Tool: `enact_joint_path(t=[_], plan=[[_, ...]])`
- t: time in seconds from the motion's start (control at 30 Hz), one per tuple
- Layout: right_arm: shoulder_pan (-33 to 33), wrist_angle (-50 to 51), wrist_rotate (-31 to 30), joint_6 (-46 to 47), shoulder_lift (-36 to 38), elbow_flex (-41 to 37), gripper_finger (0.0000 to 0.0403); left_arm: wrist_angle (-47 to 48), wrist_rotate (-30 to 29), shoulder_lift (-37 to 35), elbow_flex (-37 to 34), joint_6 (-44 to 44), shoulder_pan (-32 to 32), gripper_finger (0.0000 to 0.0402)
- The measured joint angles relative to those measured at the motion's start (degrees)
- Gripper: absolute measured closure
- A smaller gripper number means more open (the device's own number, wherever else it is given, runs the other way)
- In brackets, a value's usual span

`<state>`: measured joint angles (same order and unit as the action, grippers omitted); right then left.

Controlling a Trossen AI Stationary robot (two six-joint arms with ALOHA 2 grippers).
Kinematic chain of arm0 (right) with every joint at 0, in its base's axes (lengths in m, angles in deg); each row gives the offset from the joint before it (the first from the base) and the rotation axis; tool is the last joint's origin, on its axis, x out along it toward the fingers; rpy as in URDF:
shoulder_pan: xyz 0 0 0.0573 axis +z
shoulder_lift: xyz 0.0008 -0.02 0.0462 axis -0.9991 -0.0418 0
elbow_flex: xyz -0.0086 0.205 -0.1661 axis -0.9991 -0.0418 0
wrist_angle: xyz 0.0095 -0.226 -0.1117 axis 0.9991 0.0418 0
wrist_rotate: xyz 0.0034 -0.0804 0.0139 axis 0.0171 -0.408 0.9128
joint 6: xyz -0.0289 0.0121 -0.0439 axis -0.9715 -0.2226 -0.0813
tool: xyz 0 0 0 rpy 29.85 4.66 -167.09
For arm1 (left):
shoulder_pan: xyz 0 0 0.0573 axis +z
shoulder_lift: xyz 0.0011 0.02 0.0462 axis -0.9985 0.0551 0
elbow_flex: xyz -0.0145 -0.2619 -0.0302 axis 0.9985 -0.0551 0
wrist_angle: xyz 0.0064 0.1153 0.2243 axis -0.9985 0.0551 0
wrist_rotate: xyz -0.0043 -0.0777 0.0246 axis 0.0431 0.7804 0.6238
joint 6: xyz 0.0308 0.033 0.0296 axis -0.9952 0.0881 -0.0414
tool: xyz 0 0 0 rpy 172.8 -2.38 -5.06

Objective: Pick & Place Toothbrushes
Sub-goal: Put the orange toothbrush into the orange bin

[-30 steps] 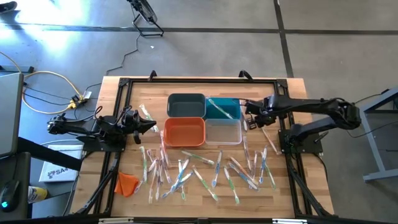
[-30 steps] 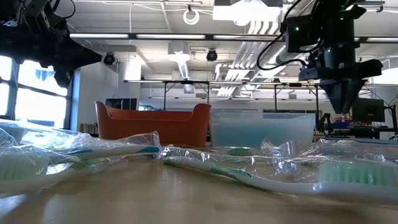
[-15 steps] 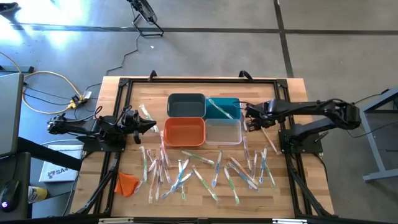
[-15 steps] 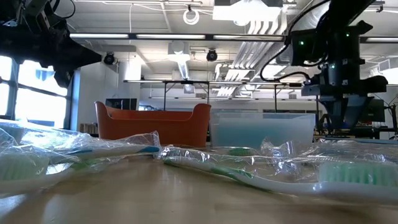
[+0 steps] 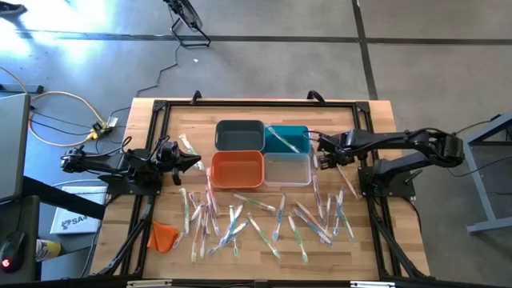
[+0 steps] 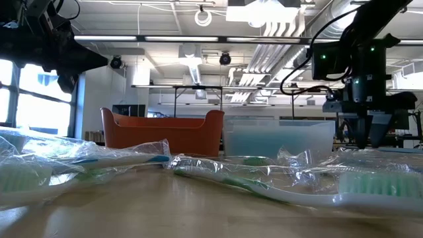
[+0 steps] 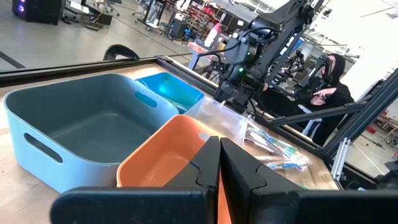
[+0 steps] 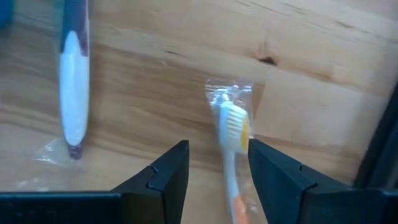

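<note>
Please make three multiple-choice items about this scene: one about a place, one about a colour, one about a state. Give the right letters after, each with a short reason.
1. Where does the right gripper hang?
A. just off the right side of the clear bin
B. inside the dark grey bin
C. above the orange cloth lump

2. Which colour is the bin that already holds a toothbrush?
A. orange
B. teal
C. dark grey

3. How do the right gripper's fingers stand?
A. shut, nothing between them
B. shut on a bin's wall
C. apart, a wrapped toothbrush lying between them

Key: 1 A, the high view shows it beside that bin; 2 B, the teal bin has one lying across it; 3 C, the right wrist view shows the gap.
</note>
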<state>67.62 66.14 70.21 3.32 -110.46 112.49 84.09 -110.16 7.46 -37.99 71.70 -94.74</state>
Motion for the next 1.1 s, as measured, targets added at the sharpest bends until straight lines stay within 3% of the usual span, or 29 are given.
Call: enact_joint_path(t=[0.93,1.1], plan=[[0.0,-8.7,0.8,-0.1,0.2,-6.2,0.0246,0.1,0.0,0.0,0.0,-0.2,0.0,0.0392],[0.0,-9.3,1.0,0.2,0.1,-6.2,0.0274,0.1,0.0,0.0,0.0,-0.2,0.0,0.0392]])
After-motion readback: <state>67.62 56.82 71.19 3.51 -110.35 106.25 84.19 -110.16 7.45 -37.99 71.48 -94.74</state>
